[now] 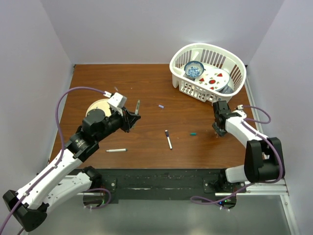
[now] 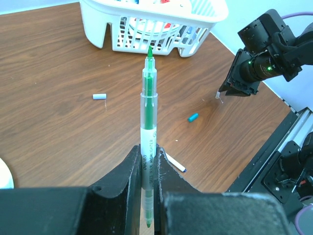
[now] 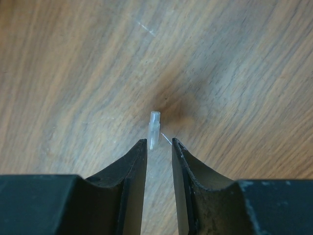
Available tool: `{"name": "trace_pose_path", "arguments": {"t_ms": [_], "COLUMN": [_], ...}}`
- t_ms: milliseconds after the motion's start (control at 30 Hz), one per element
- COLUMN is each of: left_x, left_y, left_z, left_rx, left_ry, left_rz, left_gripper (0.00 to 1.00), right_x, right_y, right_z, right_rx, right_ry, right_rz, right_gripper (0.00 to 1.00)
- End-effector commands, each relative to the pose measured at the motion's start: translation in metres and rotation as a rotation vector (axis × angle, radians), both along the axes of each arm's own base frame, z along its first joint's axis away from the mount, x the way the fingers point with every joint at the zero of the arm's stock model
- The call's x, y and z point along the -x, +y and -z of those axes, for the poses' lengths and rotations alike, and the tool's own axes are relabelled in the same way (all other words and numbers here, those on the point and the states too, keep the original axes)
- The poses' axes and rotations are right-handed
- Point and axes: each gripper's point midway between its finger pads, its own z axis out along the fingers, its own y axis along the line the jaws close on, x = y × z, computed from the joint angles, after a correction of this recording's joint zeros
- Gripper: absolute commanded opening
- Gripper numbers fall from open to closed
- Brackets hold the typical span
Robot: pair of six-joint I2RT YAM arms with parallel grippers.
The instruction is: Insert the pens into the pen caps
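Left wrist view: part of green pen's point(image 2: 148, 112) lower barrel hidden between fingers of left end effector point(image 2: 148, 152); basket point(image 2: 100, 24) cut off by top edge; plate point(image 2: 4, 174) only a sliver at lower left edge. Right wrist view: clear cap point(image 3: 154, 128) faint, contact with right end effector point(image 3: 159, 142) impossible to tell. Top view: same cap too small to make out.

White basket point(image 1: 194, 89) of dishes point(image 1: 214, 78), wooden table point(image 1: 146, 90)

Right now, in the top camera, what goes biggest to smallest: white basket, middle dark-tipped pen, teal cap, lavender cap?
1. white basket
2. dark-tipped pen
3. teal cap and lavender cap: both tiny, too alike to rank.
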Motion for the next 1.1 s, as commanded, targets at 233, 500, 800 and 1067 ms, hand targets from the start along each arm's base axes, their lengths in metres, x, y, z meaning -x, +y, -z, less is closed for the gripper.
{"name": "trace_pose_path", "arguments": {"t_ms": [233, 500, 800, 1067], "left_x": [-0.004, -0.001, -0.001, -0.001], "left_y": [0.002, 0.002, 0.002, 0.002], "left_z": [-0.001, -0.003, -0.004, -0.004], "left_rx": [-0.017, -0.004, -0.005, -0.002], "left_ry": [-0.03, -0.027, -0.035, -0.034], "left_rz": [-0.011, -0.003, -0.002, -0.002], "left_gripper": [0.0, 0.0, 0.0, 0.0], "right_x": [-0.016, -0.008, -0.01, -0.012], "right_y": [-0.002, -0.008, -0.009, -0.006], "right_z": [0.011, 0.021, 0.032, 0.039], "right_rx": [-0.042, -0.027, -0.059, -0.117], "right_ry": [0.006, 0.04, 0.058, 0.073], "right_rz": [0.042, 0.034, 0.003, -0.024], "right_gripper": [0.28, 0.19, 0.23, 0.24]}}
